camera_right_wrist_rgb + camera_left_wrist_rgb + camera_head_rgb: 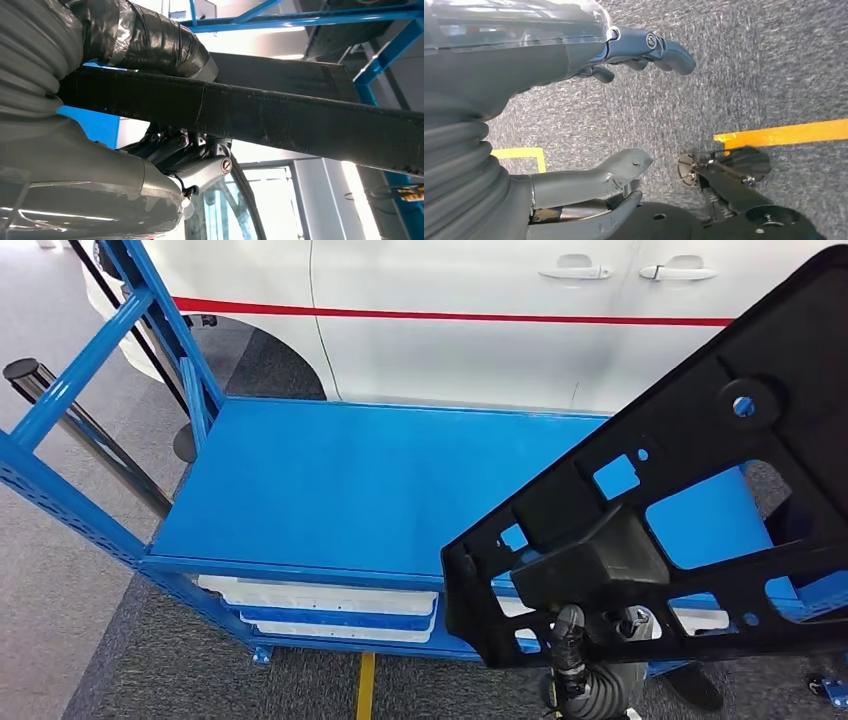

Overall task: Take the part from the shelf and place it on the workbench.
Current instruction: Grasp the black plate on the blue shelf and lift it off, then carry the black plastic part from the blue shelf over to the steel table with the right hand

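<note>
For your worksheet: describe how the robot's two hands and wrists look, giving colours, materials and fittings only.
The left robot hand has a grey ribbed wrist cover, a thick grey thumb, darker blue-grey fingers with visible screws, and a clear plastic shell. The right robot hand has the same grey ribbing and clear shell, plus glossy black tape wrapped round one part.

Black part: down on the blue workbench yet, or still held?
Held. The right robot hand grips the black part, tilted up above the blue workbench.

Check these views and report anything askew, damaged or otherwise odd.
Nothing looks damaged or spilled. The black part is tilted, one corner raised high, but the right hand grips it above the blue workbench, so it is not yet set down. The left hand hangs over the carpet, holding nothing.
</note>
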